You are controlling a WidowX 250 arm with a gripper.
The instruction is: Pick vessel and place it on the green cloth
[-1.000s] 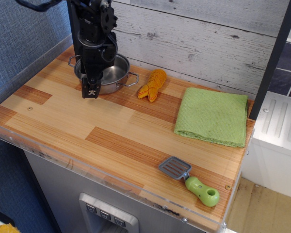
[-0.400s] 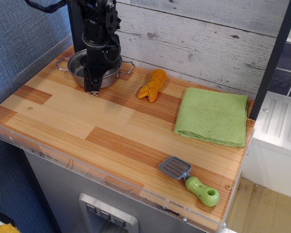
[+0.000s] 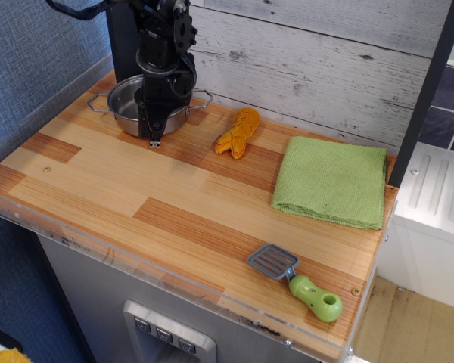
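Note:
The vessel, a small shiny steel pot with two wire loop handles, stands at the back left of the wooden counter. My gripper points down over the pot's front rim. Its narrow fingers look closed on that rim, with the tips reaching the counter just in front of the pot. The arm hides part of the pot. The green cloth lies flat and folded at the right side of the counter, well away from the gripper, with nothing on it.
An orange toy lies between the pot and the cloth. A grey spatula with a green handle lies near the front right edge. A plank wall runs behind the counter, and a dark post stands at the back right.
The pot has shifted left and turned, so its handles now sit more level. My gripper has moved slightly right and back along the pot's front rim.

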